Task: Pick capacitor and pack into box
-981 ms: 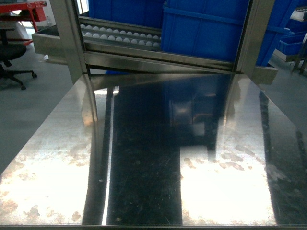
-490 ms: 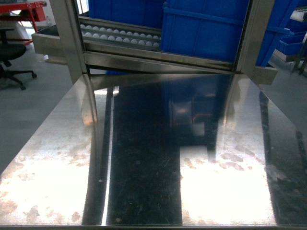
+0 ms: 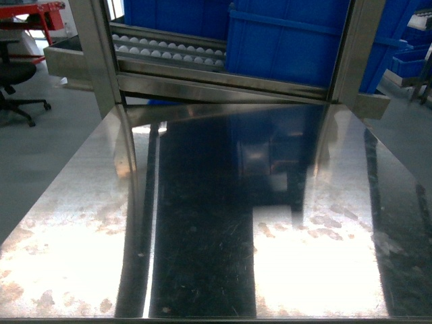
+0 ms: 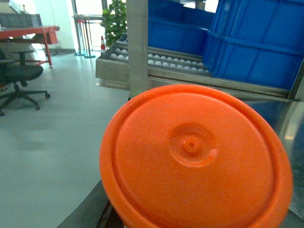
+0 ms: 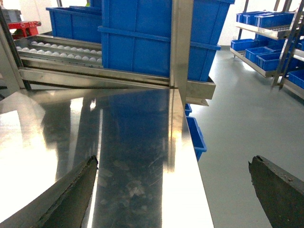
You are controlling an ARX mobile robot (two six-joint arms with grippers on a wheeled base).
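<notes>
Head view shows a bare, glossy steel table [image 3: 202,223] — no capacitor, no box on it, but the task looks started. Right gripper [image 5: 173,190] hangs spread wide and empty, dark rough-edged fingers [image 5: 71,194] over the table's edge. Just below the left wrist sits a smooth, round orange lid [image 4: 194,161]; left gripper most likely holds it.

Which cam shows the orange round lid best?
Left wrist. The orange round lid fills the lower frame there, seen from above with its centre nub and concentric rings clear. Head view and right wrist view show only the steel table and blue bins; no lid.
</notes>
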